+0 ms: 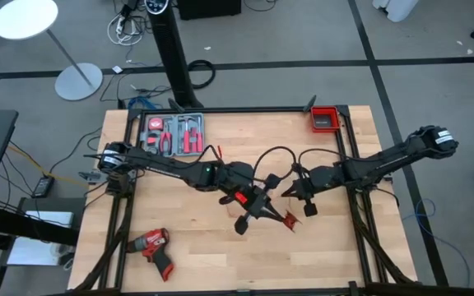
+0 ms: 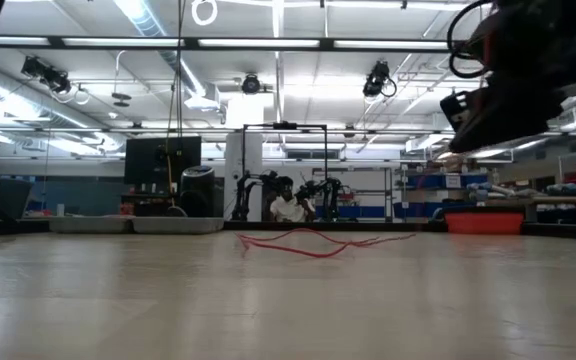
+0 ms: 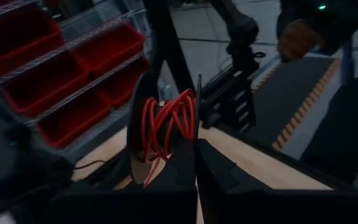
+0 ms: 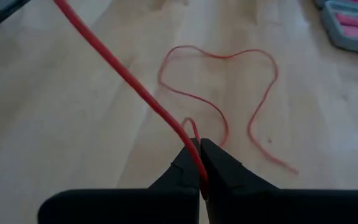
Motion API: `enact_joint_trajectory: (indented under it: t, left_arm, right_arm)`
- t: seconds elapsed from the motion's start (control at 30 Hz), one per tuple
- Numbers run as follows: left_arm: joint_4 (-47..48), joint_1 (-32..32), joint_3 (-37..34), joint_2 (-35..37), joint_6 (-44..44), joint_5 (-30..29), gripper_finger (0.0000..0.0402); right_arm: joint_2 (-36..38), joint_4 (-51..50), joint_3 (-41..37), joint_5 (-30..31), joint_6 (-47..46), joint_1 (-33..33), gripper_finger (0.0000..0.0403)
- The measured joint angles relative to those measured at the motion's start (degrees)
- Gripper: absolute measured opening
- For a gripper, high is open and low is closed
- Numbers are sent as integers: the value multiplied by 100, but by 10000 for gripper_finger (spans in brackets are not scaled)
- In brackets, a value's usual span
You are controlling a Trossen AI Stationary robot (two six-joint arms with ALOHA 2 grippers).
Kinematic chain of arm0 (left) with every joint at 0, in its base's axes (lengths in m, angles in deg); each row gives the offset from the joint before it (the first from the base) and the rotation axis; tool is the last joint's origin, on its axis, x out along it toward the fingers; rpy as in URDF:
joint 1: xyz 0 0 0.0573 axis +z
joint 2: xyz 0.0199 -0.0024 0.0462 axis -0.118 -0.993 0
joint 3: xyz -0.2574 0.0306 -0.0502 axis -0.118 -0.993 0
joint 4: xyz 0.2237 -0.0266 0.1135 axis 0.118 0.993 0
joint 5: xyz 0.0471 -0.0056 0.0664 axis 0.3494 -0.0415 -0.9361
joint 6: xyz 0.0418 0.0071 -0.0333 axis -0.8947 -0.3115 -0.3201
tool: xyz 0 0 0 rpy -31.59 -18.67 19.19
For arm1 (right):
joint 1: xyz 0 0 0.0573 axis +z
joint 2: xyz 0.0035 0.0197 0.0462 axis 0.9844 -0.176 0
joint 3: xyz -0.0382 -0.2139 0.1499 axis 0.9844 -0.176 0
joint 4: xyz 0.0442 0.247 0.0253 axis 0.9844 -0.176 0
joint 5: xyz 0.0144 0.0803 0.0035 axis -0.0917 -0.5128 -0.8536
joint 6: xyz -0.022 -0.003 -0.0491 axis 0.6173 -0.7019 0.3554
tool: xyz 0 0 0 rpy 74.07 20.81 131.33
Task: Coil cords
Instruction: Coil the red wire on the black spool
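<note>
Right up against the right wrist lens, the right gripper (image 4: 199, 163) has its two matte black fingers pressed together on the thin red wire (image 4: 222, 121), which is glossy, round and pretty limp; one strand runs taut up and away from the pinch while the rest lies on the table in a loose, wobbly heart-shaped loop. Over on the left wrist view, the left gripper (image 3: 196, 163) is clamped shut too, holding a tight bundle of several red loops of that same wire stacked side by side, so part of it is already coiled. From overhead, both dark arms reach in toward the middle of the pale wood-plank table (image 1: 336, 247), the left arm stretched long from about 9 o'clock and the right arm coming in from 3 o'clock with its elbow bent, and the two grippers sit near each other around table centre with the wire between them. Black cable (image 1: 271, 156) arcs in a smooth hump just toward 12 o'clock from the grippers, thicker than the wire and duller. Low view shows the slack red wire lying flat and squiggly on the tabletop, with one arm hanging above it at the upper right, well clear of the wood.
</note>
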Motion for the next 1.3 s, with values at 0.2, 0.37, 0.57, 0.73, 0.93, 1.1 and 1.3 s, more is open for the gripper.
enact_joint_trajectory:
  t: [0.2, 0.37, 0.57, 0.73, 0.93, 1.1, 1.3]
  left_arm:
    - [-74, 136, 2, -406, 480, 734, 0]
    - [165, 211, -8, -626, 725, 1029, 0]
    - [642, 287, -11, -694, 768, 945, 0]
    - [913, 348, -92, -693, 859, 465, 0]
    - [682, 450, -505, -693, 932, -357, 0]
    - [565, 508, -681, -687, 1174, -538, 0]
    - [924, 509, -678, -686, 1180, -651, 0]
  right_arm:
    - [-211, 160, 216, -32, 203, -305, 0]
    - [-186, -31, 454, -20, 431, -413, 0]
    - [-180, -235, 749, 181, 429, -362, 0]
    - [-179, -219, 932, 361, 296, -160, 0]
    - [-179, -254, 966, 404, 94, 124, 0]
    - [-179, -569, 966, 575, -32, 243, 0]
    - [-97, -813, 965, 833, -200, 390, 0]
